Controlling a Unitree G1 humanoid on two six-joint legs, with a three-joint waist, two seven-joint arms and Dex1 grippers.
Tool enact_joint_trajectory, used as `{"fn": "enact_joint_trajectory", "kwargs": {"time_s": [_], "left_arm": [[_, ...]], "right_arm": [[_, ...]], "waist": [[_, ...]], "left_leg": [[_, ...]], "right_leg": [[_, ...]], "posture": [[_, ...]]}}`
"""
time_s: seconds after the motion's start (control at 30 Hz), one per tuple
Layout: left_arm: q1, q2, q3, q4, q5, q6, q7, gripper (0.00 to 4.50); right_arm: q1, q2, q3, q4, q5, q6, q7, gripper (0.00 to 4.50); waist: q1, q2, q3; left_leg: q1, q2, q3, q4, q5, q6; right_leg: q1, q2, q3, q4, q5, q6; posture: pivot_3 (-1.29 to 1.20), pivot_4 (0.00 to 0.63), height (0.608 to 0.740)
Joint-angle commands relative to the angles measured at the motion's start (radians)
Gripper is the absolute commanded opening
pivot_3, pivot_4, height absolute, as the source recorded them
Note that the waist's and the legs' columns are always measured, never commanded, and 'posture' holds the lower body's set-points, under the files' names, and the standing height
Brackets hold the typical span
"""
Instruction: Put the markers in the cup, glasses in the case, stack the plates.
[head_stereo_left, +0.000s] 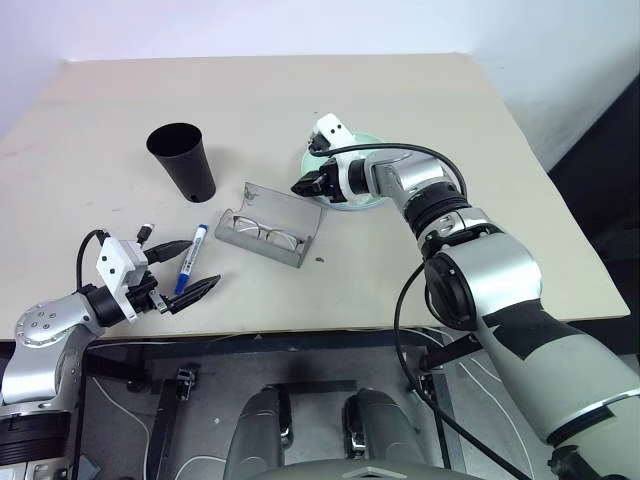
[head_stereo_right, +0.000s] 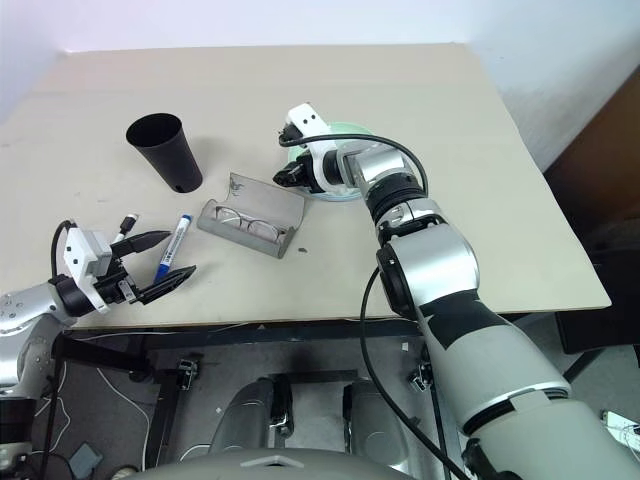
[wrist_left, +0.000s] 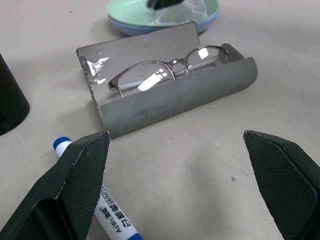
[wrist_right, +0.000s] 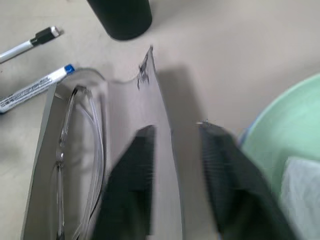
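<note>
The stacked plates (head_stereo_left: 350, 200) sat at the table's (head_stereo_left: 120, 110) two o'clock, the cup (head_stereo_left: 183, 160) at ten, and the open case (head_stereo_left: 268, 224) lay centre with the glasses (head_stereo_left: 262, 234) inside. The right gripper (wrist_right: 172, 150) had its jaws narrowed around the raised lid's edge, so closing it called for a gentle, even fold. The left gripper (wrist_left: 175, 190) waited spread wide beside the marker (head_stereo_left: 190, 258) at seven.

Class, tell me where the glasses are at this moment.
The glasses lie inside the open grey case near the table's middle, between the blue-capped marker on the robot's left and the stacked plates on its right.
</note>
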Motion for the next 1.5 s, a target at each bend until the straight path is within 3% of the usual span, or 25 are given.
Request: {"fn": "enact_joint_trajectory", "kwargs": {"time_s": [0.03, 0.5, 0.83, 0.97, 1.0, 1.23, 1.5], "left_arm": [[-0.005, 0.003, 0.005, -0.035, -0.012, 0.004, 0.000, 4.50], [-0.037, -0.001, -0.013, -0.017, 0.000, 0.008, -0.004, 4.50], [-0.038, 0.001, -0.023, 0.011, 0.012, -0.019, -0.021, 4.50], [-0.039, 0.001, -0.023, 0.023, 0.013, -0.029, -0.028, 4.50], [-0.039, 0.001, -0.023, 0.026, 0.013, -0.031, -0.029, 4.50], [-0.045, 0.000, -0.022, 0.063, 0.018, -0.055, -0.046, 4.50], [-0.063, -0.003, -0.031, 0.098, 0.025, -0.076, -0.058, 4.50]], "right_arm": [[0.003, -0.021, -0.003, -0.039, 0.007, 0.014, 0.012, 0.77], [0.075, -0.081, 0.011, -0.055, -0.003, 0.075, -0.013, 0.77], [0.075, -0.079, 0.036, -0.114, 0.011, 0.152, 0.099, 0.77], [0.071, -0.082, 0.031, -0.153, 0.031, 0.185, 0.137, 0.01], [0.072, -0.083, 0.032, -0.162, 0.031, 0.191, 0.141, 0.01], [0.133, -0.095, 0.076, -0.348, 0.057, 0.308, 0.240, 0.01], [0.240, -0.100, 0.133, -0.569, 0.067, 0.378, 0.208, 0.01]], "waist": [[0.001, 0.000, 0.000], [0.010, 0.000, 0.000], [0.022, 0.000, 0.000], [0.022, 0.000, 0.000], [0.022, 0.000, 0.000], [0.023, 0.000, 0.000], [0.023, 0.000, 0.000]], "left_leg": [[0.000, 0.000, 0.000, 0.000, 0.000, 0.000], [0.001, 0.000, 0.000, 0.001, 0.003, 0.000], [0.000, 0.000, -0.001, 0.001, 0.003, 0.001], [0.000, 0.000, 0.000, 0.001, 0.003, 0.001], [0.000, 0.000, 0.000, 0.001, 0.003, 0.001], [0.000, 0.000, -0.001, 0.000, 0.003, 0.001], [0.000, 0.000, -0.001, 0.000, 0.003, 0.001]], "right_leg": [[0.000, 0.000, 0.000, 0.000, 0.000, 0.000], [0.001, 0.000, 0.000, 0.002, 0.001, 0.002], [0.000, 0.000, 0.000, 0.003, 0.001, 0.002], [0.000, 0.000, 0.000, 0.003, 0.001, 0.002], [0.000, 0.000, 0.000, 0.003, 0.001, 0.002], [0.000, 0.000, 0.000, 0.002, 0.001, 0.002], [0.000, 0.000, 0.000, 0.002, 0.001, 0.002]], "posture": [[0.00, 0.150, 0.681], [0.00, 0.150, 0.681], [0.00, 0.150, 0.681], [0.00, 0.150, 0.681], [0.00, 0.150, 0.681], [0.00, 0.150, 0.681], [0.00, 0.150, 0.681]]}}
